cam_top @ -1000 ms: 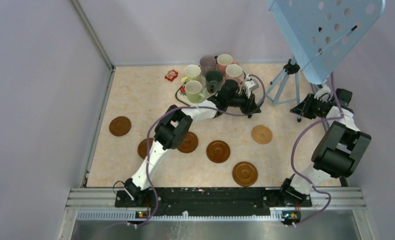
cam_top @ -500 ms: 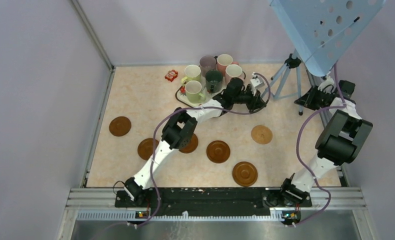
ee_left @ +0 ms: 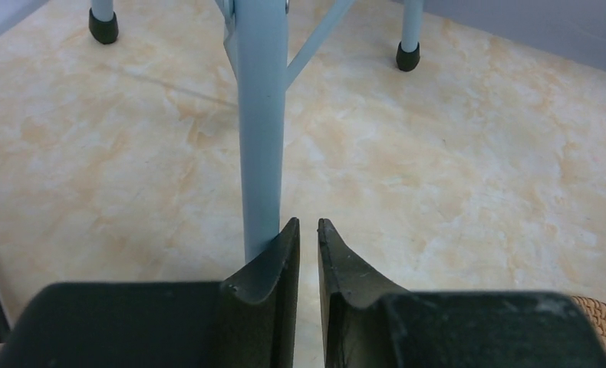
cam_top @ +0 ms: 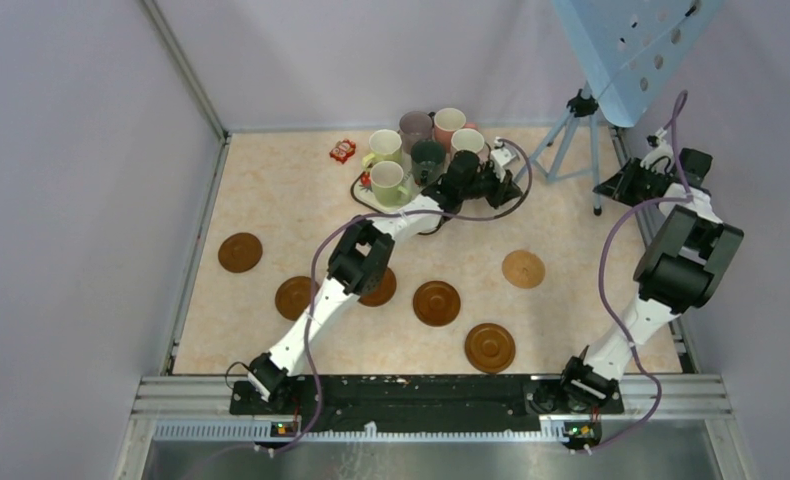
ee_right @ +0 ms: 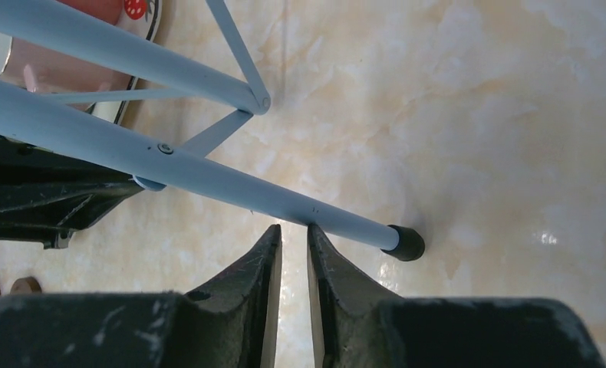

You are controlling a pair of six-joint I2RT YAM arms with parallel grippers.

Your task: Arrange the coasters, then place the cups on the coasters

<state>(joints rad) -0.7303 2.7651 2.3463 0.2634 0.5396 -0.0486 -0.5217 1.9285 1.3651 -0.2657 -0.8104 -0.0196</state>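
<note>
From the top camera I count six coasters (cam_top: 437, 302) lying flat on the counter (cam_top: 291, 200), loosely spread across its near half and apart from one another. The tan coaster (cam_top: 523, 268) lies furthest right, and one is partly hidden under my left arm. None of them carries anything. All six cups (cam_top: 387, 182) stand upright, huddled on the tray (cam_top: 359, 186) at the far side. I judge the coaster step about finished, unless the spread needs tidying. The cup step is not yet begun, so six cups are left to carry over. The left gripper (cam_top: 499, 185) sits just right of the cup cluster. The right gripper (cam_top: 611, 190) is off by the legs of the blue stand (cam_top: 631, 40), well apart from any cup.

On the left wrist camera, the fingers (ee_left: 273, 268) are almost pressed together, with a thin slit between them and nothing in it. A stand leg (ee_left: 261, 130) rises just behind them over bare counter, and no cup shows.

On the right wrist camera, the fingers (ee_right: 258, 264) are likewise nearly together and pinch nothing. They sit just short of another leg, close to its black foot (ee_right: 403, 243).
</note>
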